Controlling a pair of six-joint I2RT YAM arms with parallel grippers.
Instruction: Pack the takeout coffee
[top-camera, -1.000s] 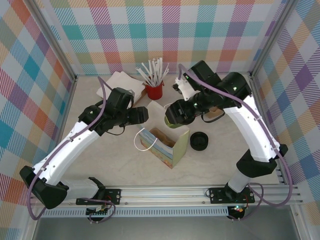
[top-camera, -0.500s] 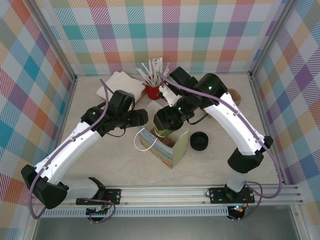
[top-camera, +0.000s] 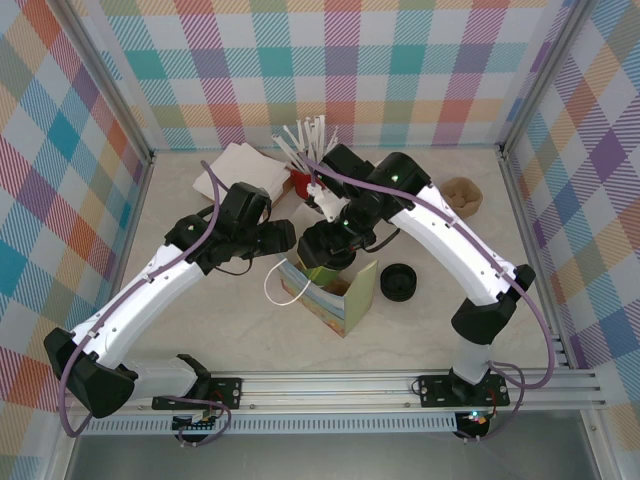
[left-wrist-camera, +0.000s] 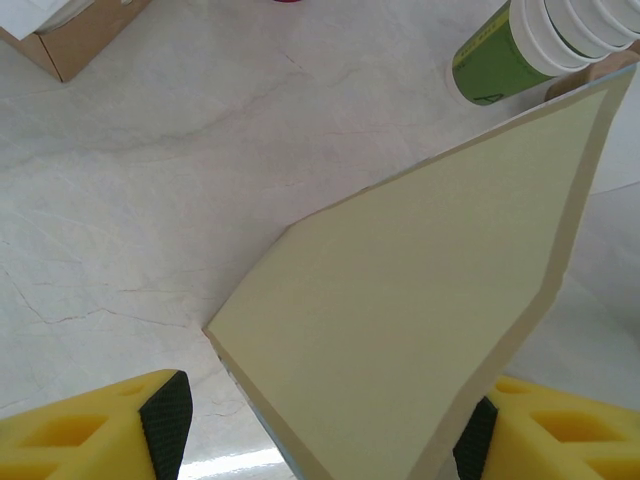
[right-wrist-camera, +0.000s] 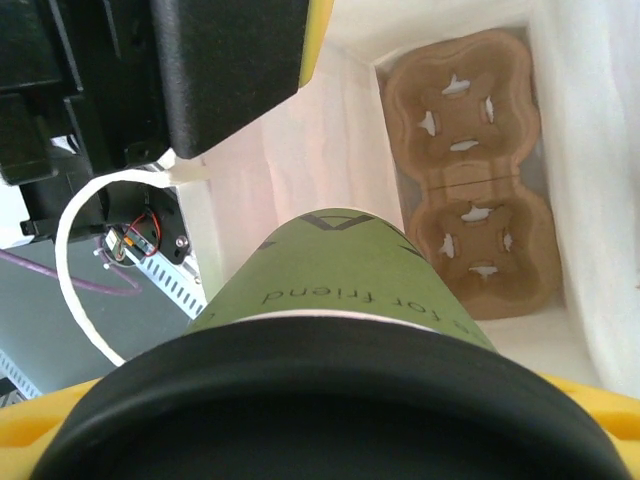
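Note:
The takeout coffee (right-wrist-camera: 350, 285) is a green paper cup with a black lid (right-wrist-camera: 340, 400). My right gripper (top-camera: 325, 262) is shut on it and holds it over the open mouth of the paper bag (top-camera: 345, 300). In the right wrist view the cup's base points down into the bag, where a brown cardboard cup carrier (right-wrist-camera: 475, 200) lies on the bottom. My left gripper (top-camera: 278, 238) is at the bag's far left corner. It stands open, and the bag's cream wall (left-wrist-camera: 420, 300) runs between its yellow fingers (left-wrist-camera: 110, 430).
A stack of green cups (left-wrist-camera: 505, 50) stands just beyond the bag. Black lids (top-camera: 397, 282) sit right of the bag. A red holder of white sticks (top-camera: 303, 180), a napkin box (top-camera: 238, 165) and a brown tray (top-camera: 462, 195) line the back. The bag's white handle (top-camera: 275, 290) loops left.
My right arm has carried the cup left and towards me, from behind the bag to over its mouth. The left gripper has stayed at the bag's corner.

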